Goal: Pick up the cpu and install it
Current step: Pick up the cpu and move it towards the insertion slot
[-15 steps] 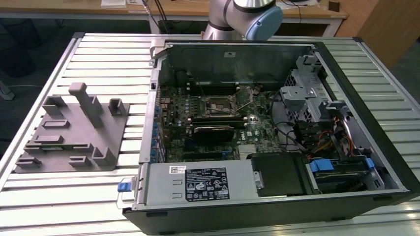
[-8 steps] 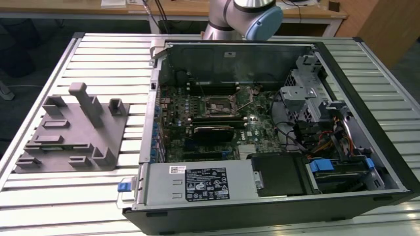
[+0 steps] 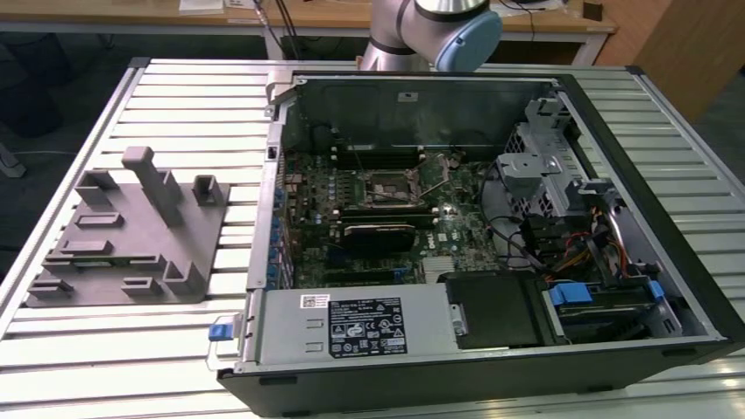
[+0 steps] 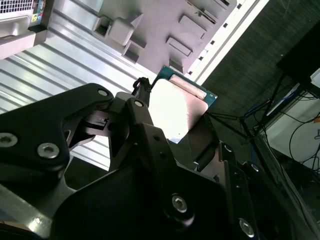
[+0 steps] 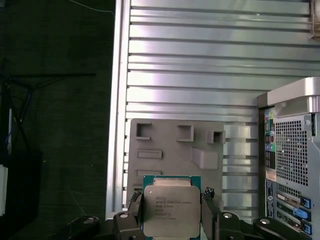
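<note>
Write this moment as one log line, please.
gripper: shut on cpu | cpu: held clear of grey block | computer case: open, cpu not installed

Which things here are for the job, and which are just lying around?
For the job: the cpu, the pincer gripping it, the open computer case, the square socket inside.
Just lying about: the grey block with posts, the slatted table.

**Occlusions and cut-offs**

Exterior view: the arm [image 3: 437,30] is cut by the frame's top edge, so just a joint and a stub show. The computer case [image 3: 489,375] is clipped at the bottom edge. The motherboard socket [image 3: 388,185] is too small to tell its state.

First wrist view: the cpu [image 5: 171,207] runs off the frame edge, and the gripper [image 5: 171,200] fingers [image 5: 134,201] cover its flanks.

Second wrist view: glare washes out the cpu face [image 4: 175,107], and the gripper body hides its near part.
</note>
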Robot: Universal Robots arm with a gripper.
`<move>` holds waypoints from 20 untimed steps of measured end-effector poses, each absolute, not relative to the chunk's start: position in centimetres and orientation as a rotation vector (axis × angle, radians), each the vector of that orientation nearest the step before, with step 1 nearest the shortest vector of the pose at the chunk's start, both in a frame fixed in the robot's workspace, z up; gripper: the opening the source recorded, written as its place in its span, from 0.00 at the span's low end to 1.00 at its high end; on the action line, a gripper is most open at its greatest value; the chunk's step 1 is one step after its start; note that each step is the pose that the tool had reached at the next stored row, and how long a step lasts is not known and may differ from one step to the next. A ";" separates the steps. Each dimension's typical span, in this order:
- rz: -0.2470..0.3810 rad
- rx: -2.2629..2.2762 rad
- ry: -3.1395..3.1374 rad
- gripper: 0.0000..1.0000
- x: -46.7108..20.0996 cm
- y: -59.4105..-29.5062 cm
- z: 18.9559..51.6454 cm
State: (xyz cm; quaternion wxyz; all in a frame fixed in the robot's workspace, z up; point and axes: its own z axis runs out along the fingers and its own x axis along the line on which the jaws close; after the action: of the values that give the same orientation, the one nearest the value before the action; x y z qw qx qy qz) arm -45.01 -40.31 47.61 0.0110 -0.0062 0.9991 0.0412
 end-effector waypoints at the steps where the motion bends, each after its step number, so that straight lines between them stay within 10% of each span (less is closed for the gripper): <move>1: 0.129 -0.019 3.117 0.55 -45.0 -40.3 47.6; 20: 0.128 -0.019 3.117 0.55 -44.1 -40.3 47.6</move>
State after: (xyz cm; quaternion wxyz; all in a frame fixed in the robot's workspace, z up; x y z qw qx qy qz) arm -44.09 -40.25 47.61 0.0109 -0.0062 0.9991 0.0412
